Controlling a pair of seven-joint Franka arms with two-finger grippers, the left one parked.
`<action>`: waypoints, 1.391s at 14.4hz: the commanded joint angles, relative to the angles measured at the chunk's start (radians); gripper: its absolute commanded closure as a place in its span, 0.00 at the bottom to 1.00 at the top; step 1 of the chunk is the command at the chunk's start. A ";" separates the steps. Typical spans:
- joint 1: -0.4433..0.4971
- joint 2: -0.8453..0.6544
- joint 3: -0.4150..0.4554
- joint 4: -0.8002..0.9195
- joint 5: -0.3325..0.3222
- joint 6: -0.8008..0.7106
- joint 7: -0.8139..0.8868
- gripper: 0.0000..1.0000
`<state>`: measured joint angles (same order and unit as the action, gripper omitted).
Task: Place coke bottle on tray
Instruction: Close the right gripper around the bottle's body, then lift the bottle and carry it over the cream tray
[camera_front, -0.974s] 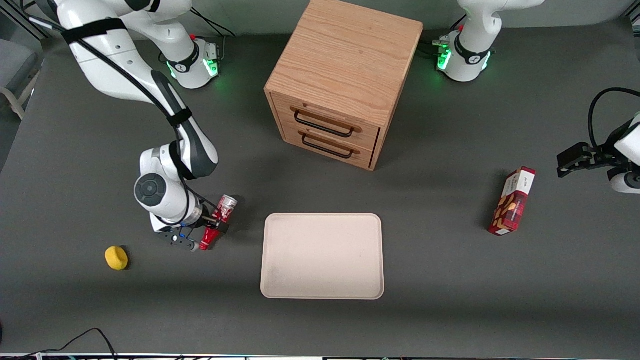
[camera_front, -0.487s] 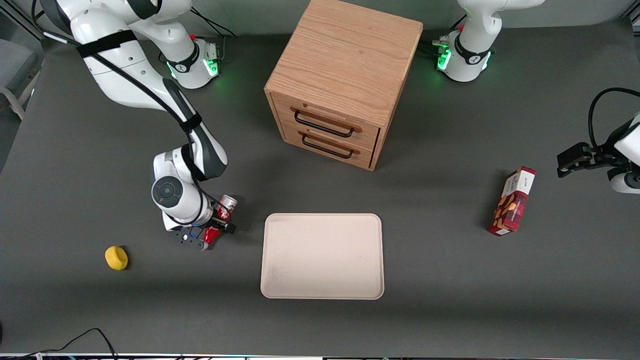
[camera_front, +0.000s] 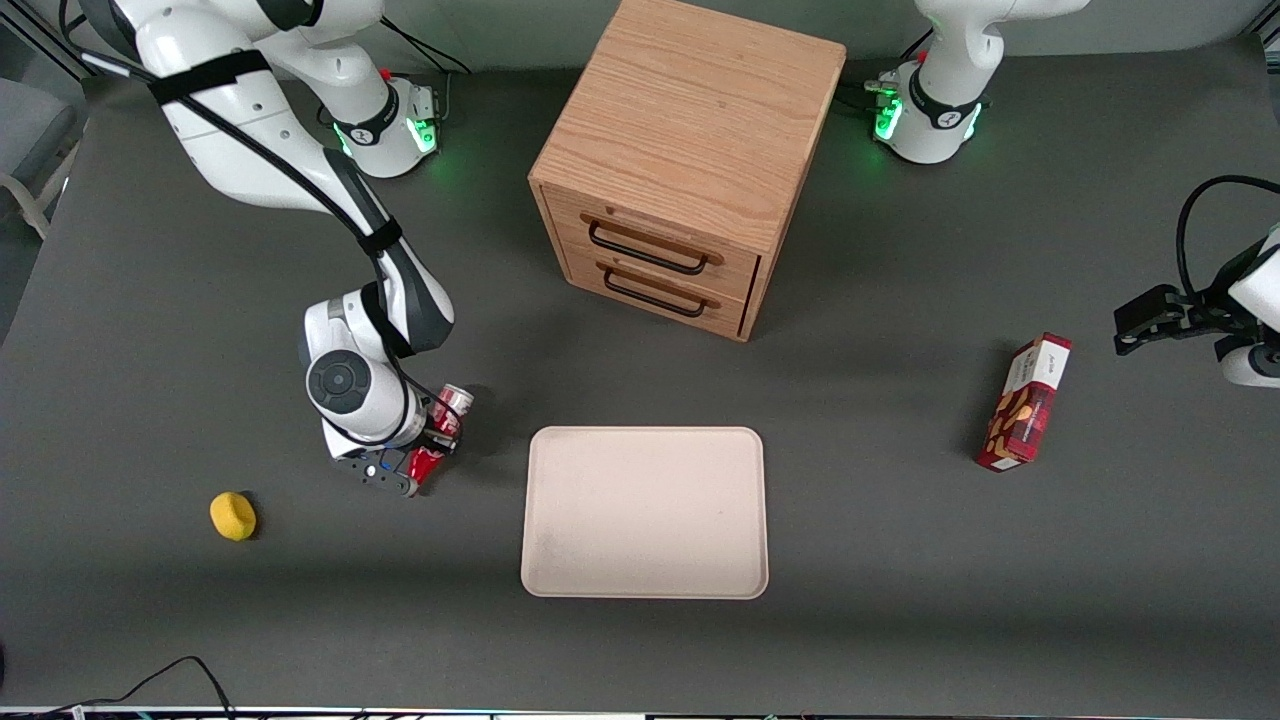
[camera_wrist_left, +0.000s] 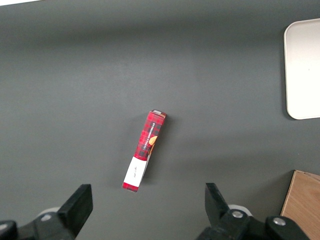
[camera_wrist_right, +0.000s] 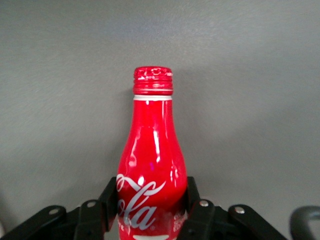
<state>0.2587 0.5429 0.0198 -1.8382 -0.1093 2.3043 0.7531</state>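
Note:
The coke bottle (camera_front: 440, 428) is a slim red bottle with white script and a silver base. My right gripper (camera_front: 436, 437) is shut on its body, holding it on its side, beside the tray toward the working arm's end of the table. In the right wrist view the bottle (camera_wrist_right: 151, 160) sits between the two black fingers (camera_wrist_right: 196, 200), which press on both sides of it, its red cap pointing away from the gripper (camera_wrist_right: 151, 202). The beige tray (camera_front: 645, 512) lies flat in front of the drawer cabinet, with nothing on it.
A wooden two-drawer cabinet (camera_front: 680, 160) stands farther from the front camera than the tray. A red snack box (camera_front: 1025, 402) stands toward the parked arm's end; it also shows in the left wrist view (camera_wrist_left: 144, 151). A yellow round object (camera_front: 233, 516) lies near the working arm.
The right arm has closed its fingers on the bottle. The bottle now shows more tucked under the wrist.

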 joint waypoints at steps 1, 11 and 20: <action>-0.015 -0.228 0.025 -0.006 -0.010 -0.210 -0.015 1.00; -0.010 -0.235 0.028 0.530 0.069 -0.855 -0.242 1.00; 0.145 0.336 0.023 0.919 0.063 -0.572 -0.232 1.00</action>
<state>0.3875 0.7666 0.0510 -1.0296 -0.0519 1.6723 0.5293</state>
